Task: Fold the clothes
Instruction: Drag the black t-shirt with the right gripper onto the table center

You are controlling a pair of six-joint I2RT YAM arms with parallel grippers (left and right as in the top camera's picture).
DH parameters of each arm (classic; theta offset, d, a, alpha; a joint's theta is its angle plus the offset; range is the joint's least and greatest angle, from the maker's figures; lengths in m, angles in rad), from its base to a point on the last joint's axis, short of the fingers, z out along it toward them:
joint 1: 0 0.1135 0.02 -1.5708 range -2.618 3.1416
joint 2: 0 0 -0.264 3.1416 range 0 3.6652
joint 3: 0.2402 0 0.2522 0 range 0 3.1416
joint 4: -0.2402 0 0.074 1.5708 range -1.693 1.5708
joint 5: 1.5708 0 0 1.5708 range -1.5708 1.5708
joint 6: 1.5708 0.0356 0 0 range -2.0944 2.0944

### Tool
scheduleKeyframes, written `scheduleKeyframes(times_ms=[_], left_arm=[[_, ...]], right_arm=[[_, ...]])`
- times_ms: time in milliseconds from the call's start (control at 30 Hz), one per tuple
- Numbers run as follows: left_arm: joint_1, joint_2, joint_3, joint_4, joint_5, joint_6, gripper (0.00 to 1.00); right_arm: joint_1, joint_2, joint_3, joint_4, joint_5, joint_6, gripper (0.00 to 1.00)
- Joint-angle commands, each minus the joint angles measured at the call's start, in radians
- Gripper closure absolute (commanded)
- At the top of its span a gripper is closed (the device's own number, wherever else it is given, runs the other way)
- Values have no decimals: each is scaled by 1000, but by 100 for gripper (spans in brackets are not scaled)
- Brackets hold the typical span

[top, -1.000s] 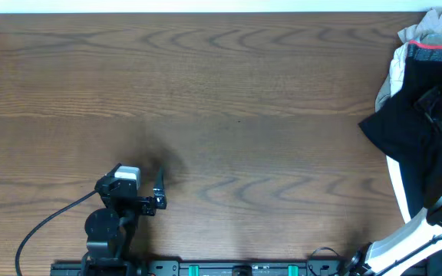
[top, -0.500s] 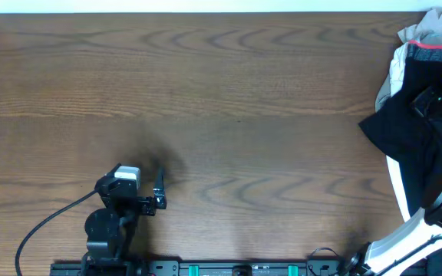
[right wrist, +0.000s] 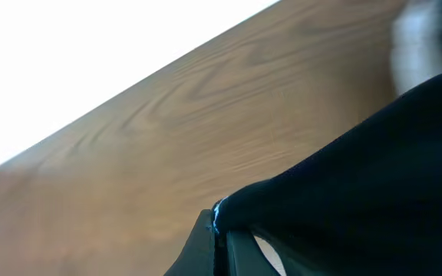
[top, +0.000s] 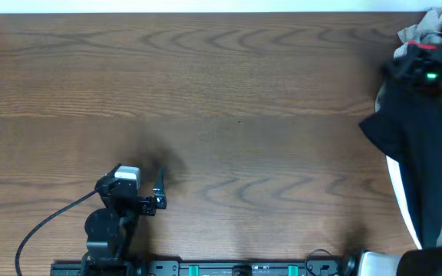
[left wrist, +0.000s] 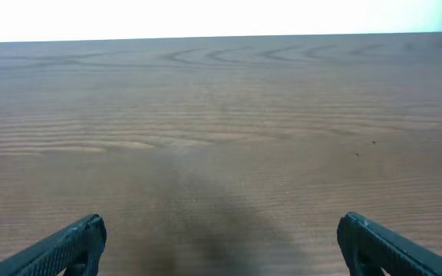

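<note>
The black T-shirt [top: 405, 130] hangs at the table's right edge in the overhead view, draped down from my raised right arm. My right gripper [right wrist: 219, 230] is shut on a fold of the black T-shirt [right wrist: 359, 176], which fills the right side of the right wrist view. In the overhead view the right gripper itself is a blur near the top right. My left gripper [top: 158, 190] rests near the front left of the table, open and empty; its two fingertips [left wrist: 221, 245] show wide apart over bare wood.
A pile of other clothes, white and grey with a red band [top: 420, 38], lies at the far right corner. The wooden table [top: 229, 100] spreads to the left. A black cable [top: 44, 222] runs from the left arm's wrist.
My right arm has lifted and swung toward the far right corner with the shirt; it now blurs and covers more of the pile. The left arm has not moved.
</note>
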Motion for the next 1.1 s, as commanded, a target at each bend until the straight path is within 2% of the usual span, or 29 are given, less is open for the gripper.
scheduleKeyframes(times_ms=[0,400,633,667,800,833,900,1067], left_arm=[[-3,-1,-21,-6,6,-13,2],[-3,-1,-21,-6,6,-13,2],[-3,-1,-21,-6,6,-13,2],[-3,-1,-21,-6,6,-13,2],[-3,-1,-21,-6,6,-13,2],[-3,-1,-21,-6,6,-13,2],[-3,-1,-21,-6,6,-13,2],[-3,-1,-21,-2,6,-13,2]], right_arm=[[130,18,4,-12,-47,-18,99],[673,169,4,44,-45,-44,99],[939,290,3,103,-55,-55,99],[969,299,4,109,-62,-78,97],[1078,302,5,119,-56,-207,78],[1093,298,7,118,-32,-209,77],[1098,284,8,113,10,-209,76],[1035,211,8,51,176,-172,65]])
